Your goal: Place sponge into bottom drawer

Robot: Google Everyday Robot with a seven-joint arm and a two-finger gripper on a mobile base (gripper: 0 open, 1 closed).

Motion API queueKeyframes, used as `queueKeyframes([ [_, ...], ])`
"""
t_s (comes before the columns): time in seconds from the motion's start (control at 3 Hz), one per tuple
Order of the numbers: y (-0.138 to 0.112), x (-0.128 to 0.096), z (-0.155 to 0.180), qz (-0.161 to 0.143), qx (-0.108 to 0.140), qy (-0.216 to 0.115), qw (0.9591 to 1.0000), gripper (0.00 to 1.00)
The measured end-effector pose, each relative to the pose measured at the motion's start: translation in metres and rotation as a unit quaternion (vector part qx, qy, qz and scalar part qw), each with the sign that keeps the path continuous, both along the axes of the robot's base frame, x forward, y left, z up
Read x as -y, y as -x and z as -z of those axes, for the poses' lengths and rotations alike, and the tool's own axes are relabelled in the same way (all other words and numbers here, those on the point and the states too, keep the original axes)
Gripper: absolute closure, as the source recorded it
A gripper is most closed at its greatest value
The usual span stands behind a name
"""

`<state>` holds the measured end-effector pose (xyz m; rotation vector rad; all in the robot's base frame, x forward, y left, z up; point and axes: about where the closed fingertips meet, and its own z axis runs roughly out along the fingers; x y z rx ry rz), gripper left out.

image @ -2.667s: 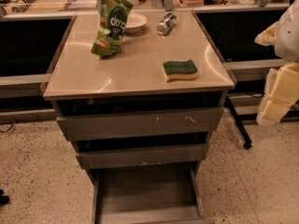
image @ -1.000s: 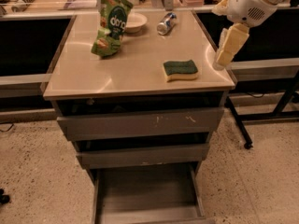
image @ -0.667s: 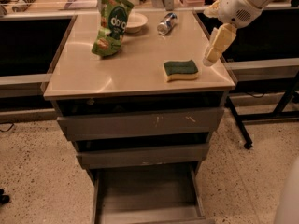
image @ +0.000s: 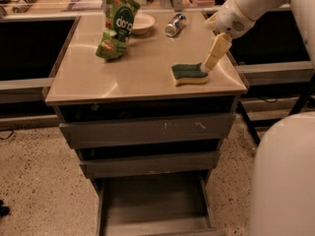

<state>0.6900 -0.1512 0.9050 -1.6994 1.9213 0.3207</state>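
A speckled beige floor (image: 39, 181) surrounds a grey metal cabinet whose smooth tan top (image: 123, 77) fills the middle of the frame, with dark recessed benches to either side and clutter along the upper edge that is too small to make out. At the upper left of the top stands a crumpled green snack bag (image: 116, 27), just beside a small pale bowl (image: 141, 22) which it partly hides, and a silver can (image: 175, 24) lies on its side near them. The wavy-edged sponge with a dark green top over yellow foam (image: 188, 73) lies flat near the right front corner of the top. The cream-coloured gripper (image: 207, 63) slants down from the white arm (image: 246, 9) at the upper right, its tip at the sponge's right end; it is fully open. Below two closed grey drawers with scuffed fronts (image: 147, 129), the bottom drawer (image: 152, 205) is pulled out, its bare grey tray cut off by the lower edge. A white rounded robot body (image: 283, 176) blocks the lower right corner.
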Motion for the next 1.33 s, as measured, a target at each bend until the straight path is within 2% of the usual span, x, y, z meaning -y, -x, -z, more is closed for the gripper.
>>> queueKeyframes([
  [0.67, -0.011, -0.015, 0.034, -0.015, -0.024, -0.009, 0.9996, 0.0],
  [1.33, -0.018, -0.026, 0.069, -0.02, -0.02, -0.025, 0.9993, 0.0],
])
